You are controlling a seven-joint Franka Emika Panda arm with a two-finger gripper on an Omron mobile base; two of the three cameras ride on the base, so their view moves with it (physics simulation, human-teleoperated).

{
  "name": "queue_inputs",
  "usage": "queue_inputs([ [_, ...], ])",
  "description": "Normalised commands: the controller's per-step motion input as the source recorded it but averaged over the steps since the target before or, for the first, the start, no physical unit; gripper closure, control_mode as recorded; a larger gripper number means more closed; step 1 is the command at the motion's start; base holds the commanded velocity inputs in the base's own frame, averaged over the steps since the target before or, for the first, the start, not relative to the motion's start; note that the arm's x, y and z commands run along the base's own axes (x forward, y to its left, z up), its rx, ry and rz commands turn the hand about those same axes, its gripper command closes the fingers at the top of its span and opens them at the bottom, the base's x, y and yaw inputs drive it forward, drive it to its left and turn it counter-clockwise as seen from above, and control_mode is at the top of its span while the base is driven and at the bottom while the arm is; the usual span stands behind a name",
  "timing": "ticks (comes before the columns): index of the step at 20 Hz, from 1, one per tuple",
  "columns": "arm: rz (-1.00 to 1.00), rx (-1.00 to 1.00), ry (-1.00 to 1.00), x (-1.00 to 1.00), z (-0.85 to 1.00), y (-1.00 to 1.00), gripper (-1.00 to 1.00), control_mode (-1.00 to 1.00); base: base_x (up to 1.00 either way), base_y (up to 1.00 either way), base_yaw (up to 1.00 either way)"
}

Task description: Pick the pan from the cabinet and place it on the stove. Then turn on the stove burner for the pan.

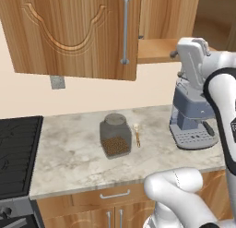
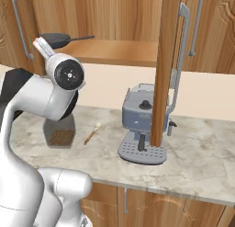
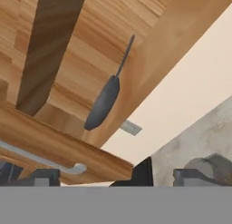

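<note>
The dark-grey pan (image 2: 55, 39) lies on the bottom shelf of the open cabinet (image 2: 114, 51), at the shelf's left end, with its thin handle pointing right. In the hand view the pan (image 3: 102, 105) appears edge-on from below, well ahead of my gripper (image 3: 118, 177). The gripper is open, its fingertips (image 3: 43, 177) far apart with nothing between them, and it is apart from the pan. The cabinet's left door (image 1: 69, 33) is swung open. The black stove (image 1: 18, 153) sits at the counter's left end with bare grates.
On the marble counter stand a glass jar of brown grains (image 1: 115, 135), a small wooden brush (image 1: 137, 134) and a grey coffee machine (image 1: 191, 125). The right cabinet door (image 2: 163, 70) stands open edge-on above the coffee machine. Drawers (image 1: 115, 195) run below the counter.
</note>
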Motion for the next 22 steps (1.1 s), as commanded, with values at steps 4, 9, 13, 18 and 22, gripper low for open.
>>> queue_inputs([
  [4,0.11,0.2,0.16,0.66,0.0,0.1,-1.0,-1.0,0.0,0.0,0.0],
  [9,0.11,0.2,0.14,0.61,-0.02,0.11,-1.0,-1.0,0.0,0.0,0.0],
  [13,0.11,0.2,0.1,0.45,-0.09,0.23,-1.0,-1.0,0.0,0.0,0.0],
  [18,0.1,0.19,0.1,0.4,-0.12,0.35,-1.0,-1.0,0.0,0.0,0.0],
  [22,0.11,0.17,0.09,0.31,-0.14,0.42,-1.0,-1.0,0.0,0.0,0.0],
])
